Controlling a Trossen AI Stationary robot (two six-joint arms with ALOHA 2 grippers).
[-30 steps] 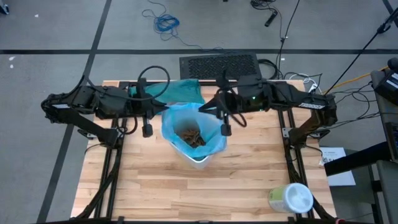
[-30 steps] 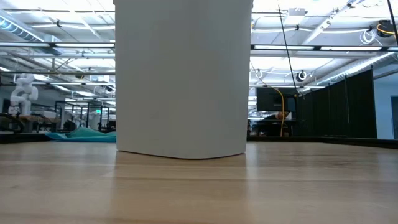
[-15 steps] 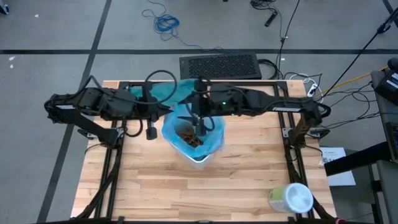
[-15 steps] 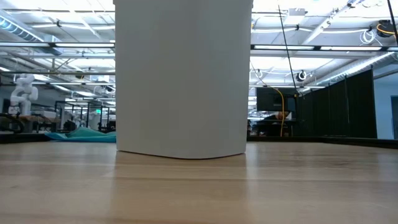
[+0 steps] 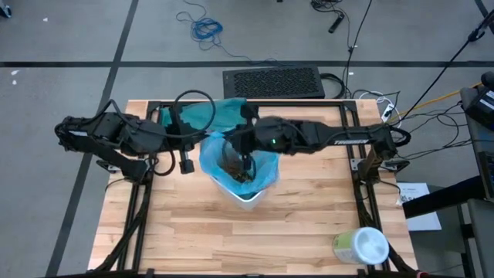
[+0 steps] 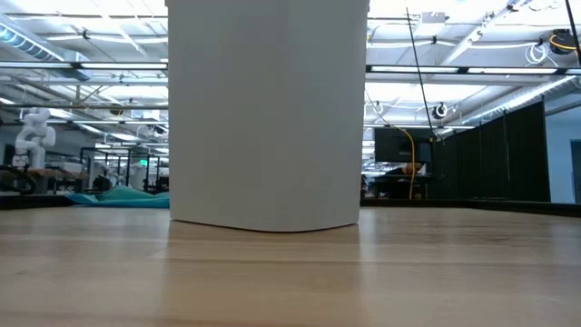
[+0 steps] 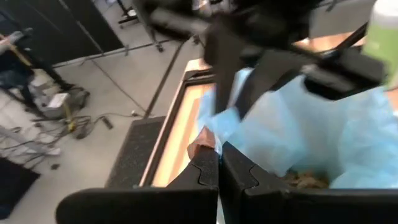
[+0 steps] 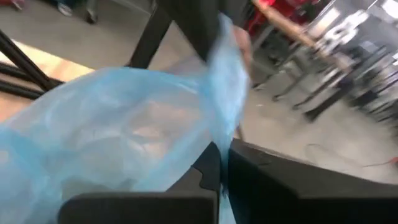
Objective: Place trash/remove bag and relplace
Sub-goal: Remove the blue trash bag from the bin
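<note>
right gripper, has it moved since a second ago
Yes. The right gripper has swung from the white bin's right rim leftward to over the light-blue bag's opening, now shut on the bag.

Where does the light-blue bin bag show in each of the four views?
High view: light-blue bag at table centre, lining the white bin.
Low view: bag not in it; only the bin's white wall shows.
Left wrist view: bag beyond the shut left claw.
Right wrist view: bag pinched in the shut right claw.
Shared landmark: the white bin.
</note>
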